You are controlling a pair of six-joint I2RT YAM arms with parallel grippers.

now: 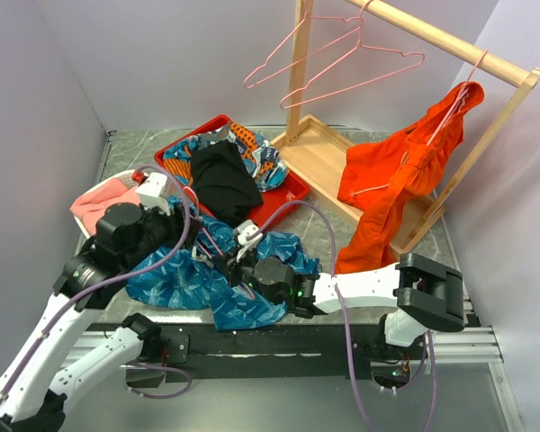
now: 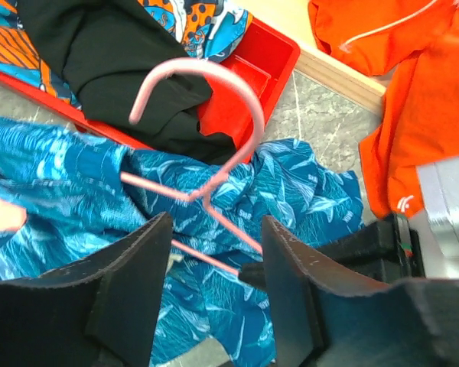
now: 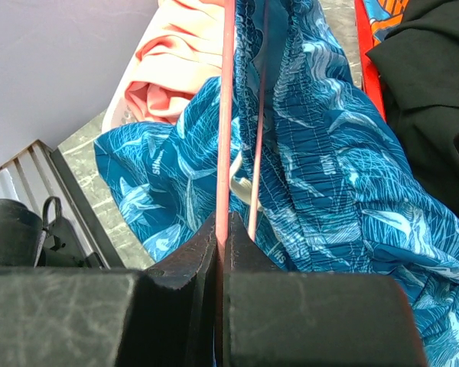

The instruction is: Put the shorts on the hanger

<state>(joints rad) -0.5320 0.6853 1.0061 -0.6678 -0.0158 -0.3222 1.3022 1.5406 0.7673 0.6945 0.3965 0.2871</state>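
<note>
Shorts [image 1: 193,283] are lying crumpled on the table [image 1: 126,157] directly in front of the arm bases. Their far edge is reaching the red tray [image 1: 279,205], which is holding a black garment [image 1: 223,180] and a multicolour cloth [image 1: 252,148]. Hanger [image 3: 226,115] is held up over the table by the right gripper with its hook pointing towards the tray; one end of its frame is in the waist of the shorts.

Right gripper [image 3: 222,229] is clenching one thin wire of the hanger between its jaws, with no gap showing in its own wrist view. I judge this grip is serving to pin the frame steady so the cloth can be worked around it.

Left gripper [image 2: 216,229] is hovering just above the hanger's neck with its fingers [image 2: 130,290] about half open and nothing between them. The neck is sitting just ahead of the tips, apart from both. That stance is suggesting an approach to the neck or to the fabric under it; which one cannot be told.

Pink cloth [image 1: 99,205] is lying beside the shorts on the left. Orange garment [image 1: 387,180] is hanging from the wooden rail [image 1: 441,40], well apart from the work.

Risk noted: wire thin, fabric floppy, so the frame could be twisting in the right-hand grip once the cloth is being pulled
</note>
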